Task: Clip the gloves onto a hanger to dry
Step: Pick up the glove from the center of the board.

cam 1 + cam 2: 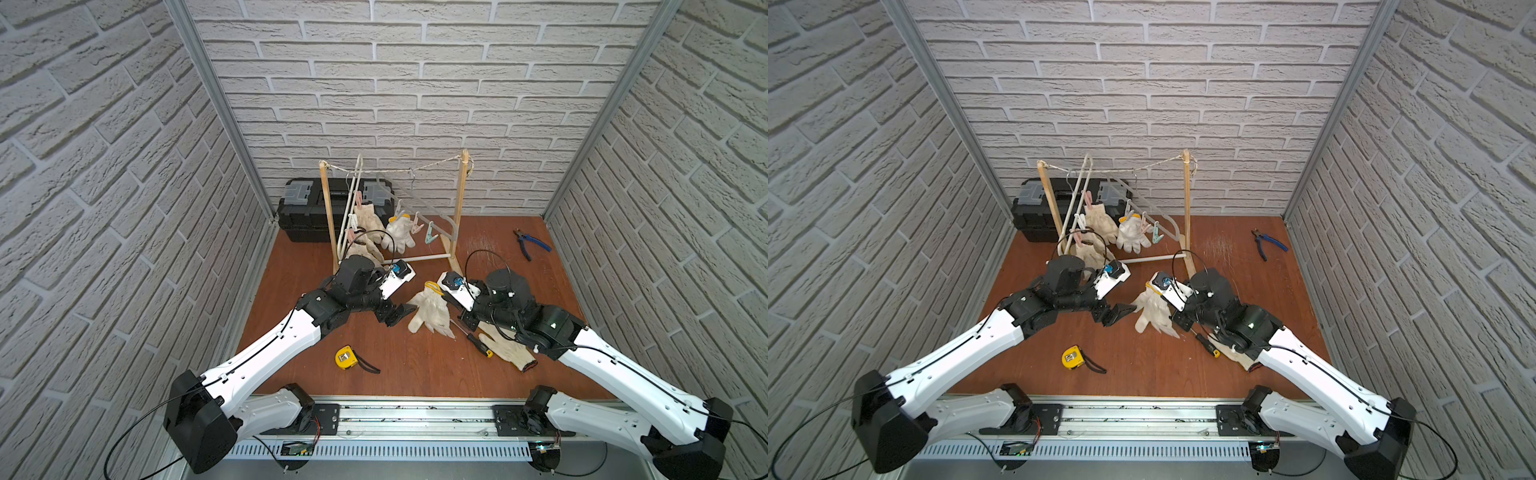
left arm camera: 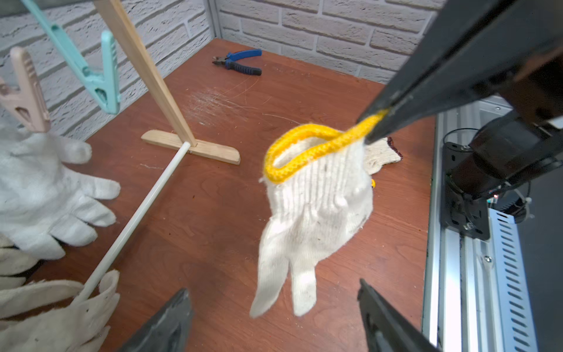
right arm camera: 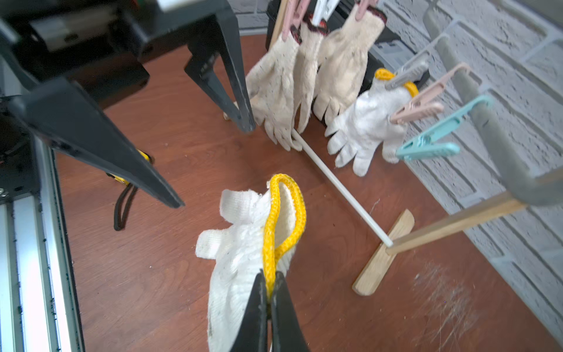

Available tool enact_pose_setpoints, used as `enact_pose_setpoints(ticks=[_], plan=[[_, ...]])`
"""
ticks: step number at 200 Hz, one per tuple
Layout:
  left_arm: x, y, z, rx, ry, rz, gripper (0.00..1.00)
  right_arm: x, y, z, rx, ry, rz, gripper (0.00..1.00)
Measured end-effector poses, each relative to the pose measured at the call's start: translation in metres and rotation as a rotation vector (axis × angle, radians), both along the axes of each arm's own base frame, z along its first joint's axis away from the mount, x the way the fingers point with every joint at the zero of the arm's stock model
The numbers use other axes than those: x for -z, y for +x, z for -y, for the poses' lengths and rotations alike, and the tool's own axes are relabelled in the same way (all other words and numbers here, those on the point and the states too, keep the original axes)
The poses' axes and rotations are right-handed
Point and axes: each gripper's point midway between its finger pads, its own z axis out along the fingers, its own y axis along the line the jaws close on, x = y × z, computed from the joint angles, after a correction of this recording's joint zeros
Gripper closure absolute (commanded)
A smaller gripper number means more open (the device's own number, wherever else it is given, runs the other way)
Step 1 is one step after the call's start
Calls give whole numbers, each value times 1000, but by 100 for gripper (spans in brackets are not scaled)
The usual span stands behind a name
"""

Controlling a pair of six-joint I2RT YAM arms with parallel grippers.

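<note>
Pinches the yellow-edged cuff of an off-white knit work glove [image 2: 316, 213] with the right gripper [image 3: 267, 275], jaws pressed together on the edging. Hangs that glove cuff-up, fingers down, over the reddish-brown wooden tabletop [image 1: 415, 374]. Holds the left gripper [image 1: 402, 312] spread wide just beside it, grasping nothing. Shows more stained knit gloves [image 3: 344, 61] pegged on hangers at the wooden drying rack [image 1: 460, 199], and a dark-red-cuffed glove [image 1: 509, 353] flat under the right arm.
</note>
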Motion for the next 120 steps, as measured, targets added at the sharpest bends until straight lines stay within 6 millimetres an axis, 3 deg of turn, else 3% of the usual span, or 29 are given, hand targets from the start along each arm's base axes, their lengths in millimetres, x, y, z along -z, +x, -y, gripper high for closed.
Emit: enact_pose_setpoints(ticks=[21, 42, 82, 96, 120], plan=[[-10, -3, 2, 42, -4, 34, 24, -18, 3, -14, -90, 19, 18, 97], [-29, -5, 5, 83, -28, 67, 32, -23, 3, -27, -168, 20, 11, 97], [-51, -8, 9, 136, -61, 117, 76, -22, 2, -41, -251, 20, -9, 97], [-50, -9, 9, 144, -57, 116, 100, -23, 2, -42, -260, 20, -11, 97], [-47, -9, 6, 139, -45, 108, 100, -24, 3, -43, -268, 20, -8, 97]])
